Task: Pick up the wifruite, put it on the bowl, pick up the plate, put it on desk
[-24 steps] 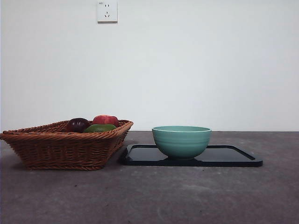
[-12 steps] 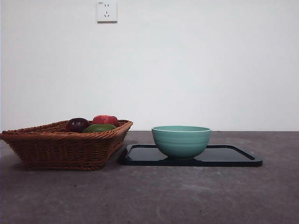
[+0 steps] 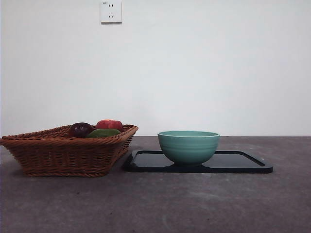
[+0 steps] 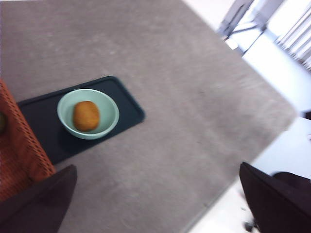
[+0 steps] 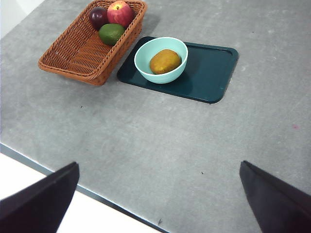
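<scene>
Arms both hang high above the table, well clear of everything on it; the left gripper [image 4: 155,204] has its two black jaws spread wide with nothing between them, looking down at a slant from the near side of the tray; the right gripper [image 5: 158,199], equally wide and empty, looks down from over the near edge of the wide dark grey-brown matte desk [image 5: 160,141]. Neither shows in the front view.

The small oval brownish-orange wifruite [image 5: 165,61] lies inside the large round mint-green bowl [image 5: 160,60] (hidden behind the rim from the front); the bowl stands on the basket end of a flat dark rectangular tray [image 5: 209,73]. Just beside the tray sits a brown woven wicker basket [image 5: 80,53] holding a dark purple fruit [image 5: 98,17], a red apple [image 5: 120,12] and a green fruit [image 5: 112,33], bunched at one end. A white wall socket [image 3: 111,11] carries small print, too tiny to read.
</scene>
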`<state>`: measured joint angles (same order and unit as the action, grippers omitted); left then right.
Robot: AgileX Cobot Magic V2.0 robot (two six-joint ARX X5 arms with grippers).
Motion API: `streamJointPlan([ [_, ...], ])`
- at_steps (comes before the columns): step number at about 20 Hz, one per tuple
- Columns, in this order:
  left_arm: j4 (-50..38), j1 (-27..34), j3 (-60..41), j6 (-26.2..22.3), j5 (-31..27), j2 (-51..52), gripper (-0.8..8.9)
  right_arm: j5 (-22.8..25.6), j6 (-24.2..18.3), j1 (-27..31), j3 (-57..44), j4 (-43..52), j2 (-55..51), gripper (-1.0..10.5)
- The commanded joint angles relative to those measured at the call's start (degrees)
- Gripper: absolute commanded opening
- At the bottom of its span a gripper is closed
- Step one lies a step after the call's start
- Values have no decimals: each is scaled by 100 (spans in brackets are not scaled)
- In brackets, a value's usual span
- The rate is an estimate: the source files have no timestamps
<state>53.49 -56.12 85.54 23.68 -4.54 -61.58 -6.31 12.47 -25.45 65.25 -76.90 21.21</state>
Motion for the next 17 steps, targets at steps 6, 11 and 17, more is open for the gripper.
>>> streamJointPlan([
  [6, 592, 717, 1705, -697, 352, -2426, 553, 20, 61, -28, 57, -428, -7, 545],
  [11, 1143, 960, 2651, -1281, 358, -3958, 554, 17, 26, -28, 57, -428, -7, 544],
  [17, 979, 1084, 3335, -1600, 354, -5302, 553, 22, -90, -28, 57, -428, -7, 544],
])
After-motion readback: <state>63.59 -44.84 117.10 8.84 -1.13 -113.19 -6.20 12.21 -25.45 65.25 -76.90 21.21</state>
